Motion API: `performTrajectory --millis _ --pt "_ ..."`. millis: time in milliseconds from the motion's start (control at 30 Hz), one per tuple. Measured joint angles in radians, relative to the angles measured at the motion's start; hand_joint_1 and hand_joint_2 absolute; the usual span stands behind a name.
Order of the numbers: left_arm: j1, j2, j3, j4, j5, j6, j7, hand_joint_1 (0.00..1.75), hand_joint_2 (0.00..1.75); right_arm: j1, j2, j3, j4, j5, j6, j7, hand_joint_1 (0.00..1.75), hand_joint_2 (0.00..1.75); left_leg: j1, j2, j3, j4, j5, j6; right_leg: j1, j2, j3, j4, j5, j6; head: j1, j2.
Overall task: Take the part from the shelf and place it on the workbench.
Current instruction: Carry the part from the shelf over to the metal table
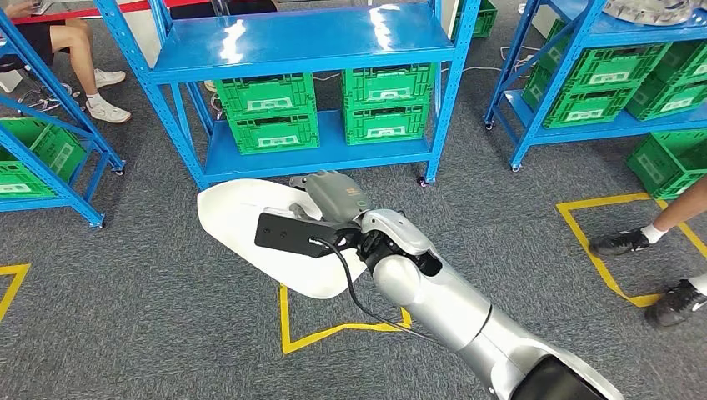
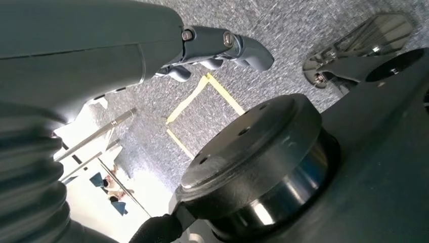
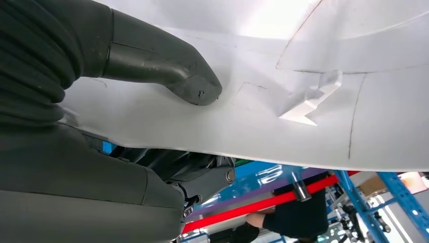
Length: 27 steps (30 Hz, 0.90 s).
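The right hand [image 1: 333,200] grips a large white part [image 1: 242,221], a smooth, curved panel held out over the grey carpeted floor [image 1: 150,300] just in front of the blue shelf [image 1: 313,50]. In the right wrist view the thick grey thumb [image 3: 172,71] presses flat against one face of the white part [image 3: 303,116], while the darker fingers [image 3: 202,174] close against the opposite face, so that the panel is clamped between them. A small raised white tab [image 3: 311,98] stands on the panel near the thumb.

The blue shelf carries green crates [image 1: 329,108] on its lower level, directly beyond the part. A second blue rack [image 1: 600,75] with more green crates stands to the right of the shelf. Yellow tape lines [image 1: 333,329] mark the floor beneath the part. A seated person's legs [image 1: 79,58] appear to the left of the shelf, and another person's feet [image 1: 650,267] to its right, nearer the robot.

In the left wrist view the left hand [image 2: 212,48] hangs over the carpet, its fingers [image 2: 243,48] open with nothing between them.
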Motion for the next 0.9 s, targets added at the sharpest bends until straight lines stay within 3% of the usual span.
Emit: performTrajectory --millis 100,133,167,200,267,333,367,433,500,600,667,700,733,800,833,900 --pt "0.000 -0.001 0.000 0.000 0.000 0.000 -0.004 0.00 1.75 -0.001 -0.003 0.000 0.000 -0.001 0.006 -0.004 1.75 1.75 0.001 -0.003 -0.023 0.004 0.020 0.011 -0.002 0.003 -0.070 0.181 -0.110 0.012 0.001 0.000" --pt "0.000 -0.001 0.000 0.000 0.000 0.000 -0.005 0.00 1.75 -0.001 -0.003 0.000 0.000 -0.001 0.008 -0.006 1.75 1.75 0.001 -0.006 -0.032 0.007 0.024 0.010 -0.003 0.003 -0.089 0.239 -0.135 0.015 0.001 0.000" --pt "0.000 -0.001 0.000 0.000 0.000 0.000 -0.005 0.00 1.75 -0.001 -0.004 0.000 0.000 -0.001 0.011 -0.008 1.75 1.75 0.002 -0.011 -0.041 0.011 0.027 0.009 -0.003 0.003 -0.091 0.264 -0.141 0.016 0.001 0.000" --pt "0.000 -0.001 0.000 0.000 0.000 0.000 -0.005 0.00 1.75 -0.001 -0.004 0.000 0.001 -0.001 0.013 -0.010 1.75 1.75 0.003 -0.016 -0.048 0.016 0.029 0.007 -0.004 0.004 -0.072 0.247 -0.129 0.016 0.001 0.000" --pt "-0.001 -0.002 0.000 0.000 0.000 0.000 -0.005 0.00 1.75 -0.005 -0.005 0.000 0.001 -0.001 0.015 -0.013 1.75 1.75 0.004 -0.027 -0.057 0.026 0.030 0.003 -0.007 0.017 0.010 0.123 -0.084 0.014 0.001 0.000" --pt "-0.004 -0.003 0.000 0.000 0.000 0.000 -0.005 0.00 1.75 -0.011 -0.005 0.000 0.003 -0.002 0.016 -0.016 1.75 1.75 0.004 -0.039 -0.068 0.036 0.031 -0.007 -0.008 0.040 0.072 0.016 -0.066 0.007 0.000 0.000" --pt "-0.005 -0.003 0.000 0.000 0.000 -0.001 -0.005 0.00 1.75 -0.013 -0.005 0.000 0.006 -0.003 0.016 -0.018 1.75 1.75 0.005 -0.044 -0.073 0.038 0.033 -0.013 -0.008 0.046 0.081 -0.003 -0.069 0.003 0.000 0.000" --pt "-0.007 -0.003 0.000 0.000 0.000 -0.001 -0.005 0.00 1.75 -0.016 -0.005 0.000 0.012 -0.005 0.016 -0.022 1.75 1.75 0.008 -0.055 -0.078 0.034 0.038 -0.026 -0.006 0.036 0.082 -0.009 -0.067 -0.010 0.000 0.000" --pt "-0.008 -0.003 0.000 0.000 0.000 -0.001 -0.005 0.00 1.75 -0.021 -0.004 0.000 0.016 -0.007 0.016 -0.026 1.75 1.75 0.009 -0.046 -0.090 0.051 0.026 -0.037 -0.007 0.021 0.085 -0.019 -0.061 -0.025 -0.002 0.000" --pt "-0.008 -0.002 0.000 0.000 0.001 -0.001 -0.006 0.00 1.75 -0.030 -0.003 0.000 0.023 -0.012 0.016 -0.030 1.75 1.75 0.011 -0.016 -0.163 0.203 -0.049 -0.047 -0.009 -0.002 0.086 -0.025 -0.056 -0.036 -0.005 0.000" --pt "-0.008 -0.001 0.000 0.000 0.002 -0.001 -0.006 0.00 1.75 -0.029 -0.003 0.001 0.029 -0.016 0.016 -0.031 1.75 1.75 0.013 -0.012 -0.205 0.291 -0.072 -0.050 -0.008 -0.019 0.086 -0.024 -0.057 -0.037 -0.005 0.000" --pt "-0.008 0.000 0.000 0.000 0.002 -0.001 -0.007 0.00 1.75 -0.029 -0.003 0.001 0.032 -0.018 0.017 -0.032 1.75 1.75 0.014 -0.010 -0.202 0.287 -0.059 -0.051 -0.008 -0.027 0.085 -0.023 -0.057 -0.037 -0.005 0.000" --pt "-0.007 0.000 0.000 0.000 0.002 -0.001 -0.007 0.00 1.75 -0.028 -0.002 0.002 0.033 -0.019 0.017 -0.032 1.75 1.75 0.014 -0.005 -0.181 0.247 -0.030 -0.051 -0.008 -0.035 0.085 -0.022 -0.057 -0.036 -0.005 0.000" --pt "-0.006 0.001 0.000 0.001 0.003 -0.001 -0.006 0.00 1.75 -0.029 0.000 0.002 0.034 -0.019 0.016 -0.033 1.75 1.75 0.011 0.023 -0.113 0.117 0.026 -0.049 -0.005 -0.047 0.085 -0.018 -0.058 -0.031 -0.006 0.000" --pt "-0.005 0.001 0.000 0.001 0.003 -0.001 -0.006 0.00 1.75 -0.029 0.001 0.002 0.034 -0.019 0.016 -0.033 1.75 1.75 0.009 0.036 -0.090 0.069 0.039 -0.044 -0.002 -0.052 0.083 -0.016 -0.058 -0.026 -0.005 0.000" --pt "-0.003 0.001 0.000 0.001 0.003 -0.001 -0.007 0.00 1.75 -0.029 0.002 0.002 0.034 -0.019 0.016 -0.034 1.75 1.75 0.004 0.041 -0.078 0.034 0.042 -0.032 0.002 -0.064 0.080 -0.016 -0.055 -0.015 -0.005 0.000"
